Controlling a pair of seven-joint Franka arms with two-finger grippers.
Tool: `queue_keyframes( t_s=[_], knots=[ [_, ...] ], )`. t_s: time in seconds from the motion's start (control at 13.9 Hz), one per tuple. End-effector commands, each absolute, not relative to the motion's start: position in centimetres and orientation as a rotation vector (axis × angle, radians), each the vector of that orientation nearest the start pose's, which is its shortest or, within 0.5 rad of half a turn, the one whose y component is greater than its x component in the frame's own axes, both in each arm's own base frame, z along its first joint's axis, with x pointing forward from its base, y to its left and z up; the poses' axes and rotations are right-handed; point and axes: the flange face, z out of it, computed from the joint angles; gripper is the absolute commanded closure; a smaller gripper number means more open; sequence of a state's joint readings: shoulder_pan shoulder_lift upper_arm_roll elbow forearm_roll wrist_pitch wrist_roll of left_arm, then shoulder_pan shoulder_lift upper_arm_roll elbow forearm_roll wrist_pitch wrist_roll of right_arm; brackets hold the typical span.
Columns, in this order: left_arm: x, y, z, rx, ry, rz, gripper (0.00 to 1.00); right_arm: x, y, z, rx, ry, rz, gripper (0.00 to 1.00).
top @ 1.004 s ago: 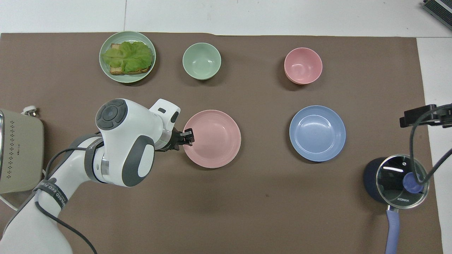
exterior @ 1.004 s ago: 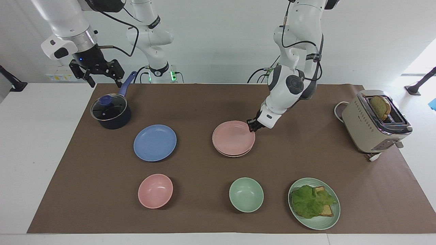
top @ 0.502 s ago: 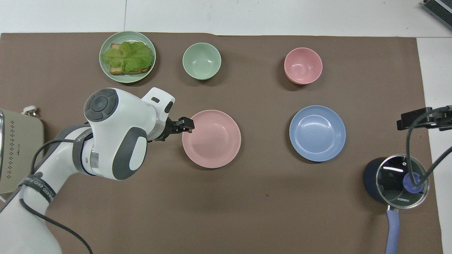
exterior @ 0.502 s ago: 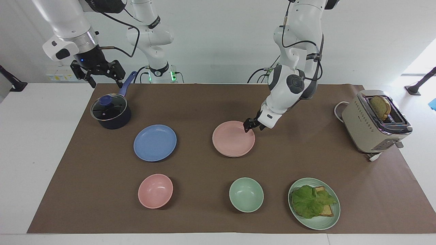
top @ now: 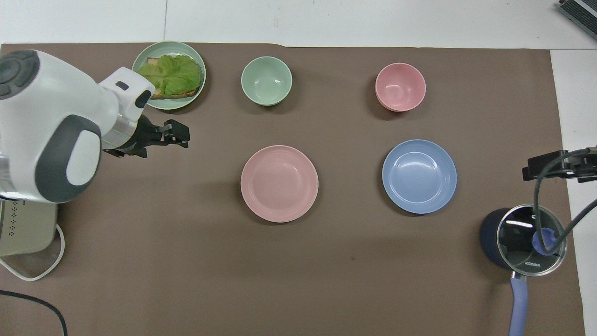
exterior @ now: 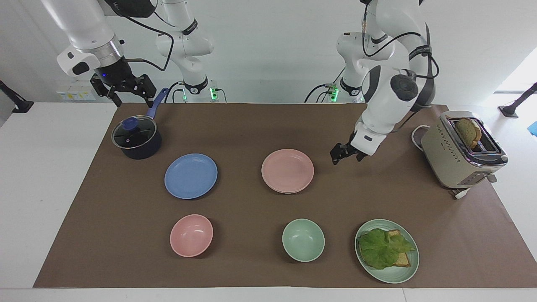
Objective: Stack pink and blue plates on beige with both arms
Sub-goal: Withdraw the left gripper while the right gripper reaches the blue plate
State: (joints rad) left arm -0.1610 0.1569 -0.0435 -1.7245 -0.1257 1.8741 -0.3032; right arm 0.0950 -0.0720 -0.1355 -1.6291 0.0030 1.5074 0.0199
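**Pink placed, blue to go.** The pink plate (exterior: 288,170) lies mid-surface. A thin second rim (exterior: 289,192) under its edge farther from the robots is, as I read it, the beige plate carrying it. The blue plate (exterior: 191,175) lies flat on the brown mat beside them, toward the right arm's end and well apart from the pair.

The left claw (exterior: 345,154) hangs empty with its jaws wide. It is over bare mat between the pink plate and the toaster (exterior: 459,149) and touches nothing. The right claw (exterior: 121,90) is also wide and empty, raised above the pot (exterior: 136,138) on the side away from its handle.

**Step in hand, as I judge it:** fetch the blue plate with the right arm.
- I would clear the pot first, then bring the claw down on the blue rim nearest the robots.
- One finger goes inside the lip and one outside, so the pinch bites the rim and not the mat.
- I would lift only enough to clear the pink rim and keep the plate level.
- I would centre the plate over the pair and lower it close before letting go. A shallow matte plate dropped off-centre would likely skid.
- The left arm should wait where it is, clear of the path.
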Motion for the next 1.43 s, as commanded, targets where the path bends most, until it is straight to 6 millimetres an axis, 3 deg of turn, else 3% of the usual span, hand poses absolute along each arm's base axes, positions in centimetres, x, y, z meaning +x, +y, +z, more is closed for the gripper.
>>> queue_keyframes(
  t_s=[0.0, 0.22, 0.29, 0.43, 0.72, 0.86, 1.36],
  knots=[
    [59.9, -10.9, 50.8, -3.165, -0.140, 0.062, 0.00, 52.0, -2.1, 62.9, -3.128, 0.119, 0.025, 0.00],
    [59.6, -6.2, 52.7, -3.161, -0.055, 0.062, 0.00, 52.5, -2.7, 62.3, -3.124, 0.095, 0.030, 0.00],
    [59.3, -4.2, 53.7, -3.161, -0.059, 0.056, 0.00, 53.1, -2.5, 61.0, -3.126, 0.069, 0.022, 0.00],
    [58.6, -2.4, 55.5, -3.160, -0.006, 0.035, 0.00, 53.7, -2.2, 58.1, -3.128, -0.004, -0.002, 0.00],
    [56.6, -2.0, 59.3, -3.157, 0.033, 0.052, 0.00, 55.8, -1.9, 51.3, -3.129, -0.046, 0.028, 0.00],
    [56.1, -2.1, 60.2, -3.157, 0.033, 0.032, 0.00, 57.0, -1.8, 47.5, -3.128, -0.041, 0.044, 0.00],
    [56.1, -2.1, 60.5, -3.160, 0.023, 0.010, 0.00, 58.9, -1.5, 37.7, -3.101, -0.049, -0.012, 0.00]
  ],
)
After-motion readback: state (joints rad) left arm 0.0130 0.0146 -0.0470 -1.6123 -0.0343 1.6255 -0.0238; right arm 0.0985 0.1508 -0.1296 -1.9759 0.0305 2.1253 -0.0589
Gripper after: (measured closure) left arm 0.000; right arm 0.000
